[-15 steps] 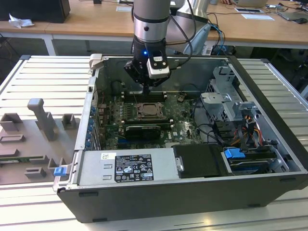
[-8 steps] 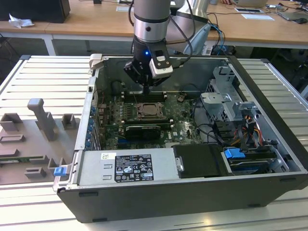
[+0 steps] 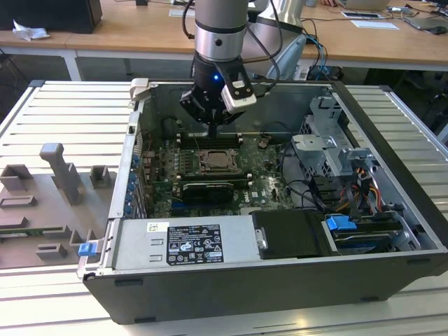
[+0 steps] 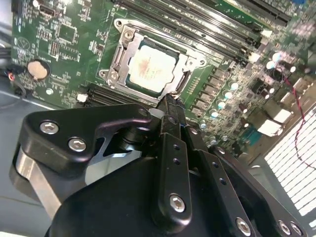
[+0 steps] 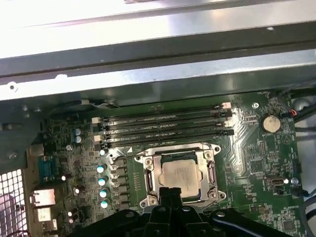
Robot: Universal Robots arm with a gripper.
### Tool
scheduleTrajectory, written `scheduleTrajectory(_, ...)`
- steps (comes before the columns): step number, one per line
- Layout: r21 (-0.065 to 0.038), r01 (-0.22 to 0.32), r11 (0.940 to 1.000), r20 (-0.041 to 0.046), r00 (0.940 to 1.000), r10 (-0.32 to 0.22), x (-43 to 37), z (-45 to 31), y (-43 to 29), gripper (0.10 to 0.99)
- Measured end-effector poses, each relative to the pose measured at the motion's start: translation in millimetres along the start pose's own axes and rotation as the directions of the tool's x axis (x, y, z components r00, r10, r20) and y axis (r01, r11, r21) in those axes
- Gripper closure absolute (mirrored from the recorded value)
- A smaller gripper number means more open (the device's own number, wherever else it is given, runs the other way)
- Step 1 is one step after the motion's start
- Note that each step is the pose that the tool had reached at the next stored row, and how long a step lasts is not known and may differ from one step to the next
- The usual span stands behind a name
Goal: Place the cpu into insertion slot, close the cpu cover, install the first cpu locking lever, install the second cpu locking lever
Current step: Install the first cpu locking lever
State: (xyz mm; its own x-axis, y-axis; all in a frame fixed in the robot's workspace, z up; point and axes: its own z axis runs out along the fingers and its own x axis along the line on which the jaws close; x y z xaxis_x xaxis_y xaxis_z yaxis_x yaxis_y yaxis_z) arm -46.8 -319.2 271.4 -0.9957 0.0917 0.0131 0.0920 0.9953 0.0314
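The cpu cover [image 4: 120,49] lies flat around the cpu [image 4: 150,66], which sits in its window, so I judge the locking levers are the step in hand. My gripper [image 4: 170,102], clenched on nothing, hangs at the insertion slot [image 4: 181,83] edge, where the work calls for a fine, steady push.

You can't see the edge of the insertion slot [image 5: 210,173] nearest the gripper [image 5: 170,190] in the first wrist view, because its fingertips cover it. In the second wrist view the gripper's body hides the circuit board [image 4: 64,64] behind the fingertips, and the cpu cover [image 4: 183,63] loses its nearest corner. In the exterior view the slot below the gripper is small, but the cover can be seen to lie flat.
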Motion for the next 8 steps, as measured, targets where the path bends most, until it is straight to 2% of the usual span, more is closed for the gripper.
scheduleTrajectory(4, 0.001, 0.091, 0.9959, -0.0029, 0.9959, -0.091, 0.0, 0.3, 0.0, 0.980)
scheduleTrajectory(6, 0.002, 0.138, 0.9904, -0.0045, 0.9904, -0.138, 0.0, 0.6, 0.0, 0.980)
scheduleTrajectory(7, 0.002, 0.176, 0.9844, -0.0051, 0.9844, -0.176, 0.1, 0.9, -0.1, 0.980)
scheduleTrajectory(8, 0.001, 0.180, 0.9836, -0.0011, 0.9836, -0.180, 9.6, 1.5, -0.9, 0.980)
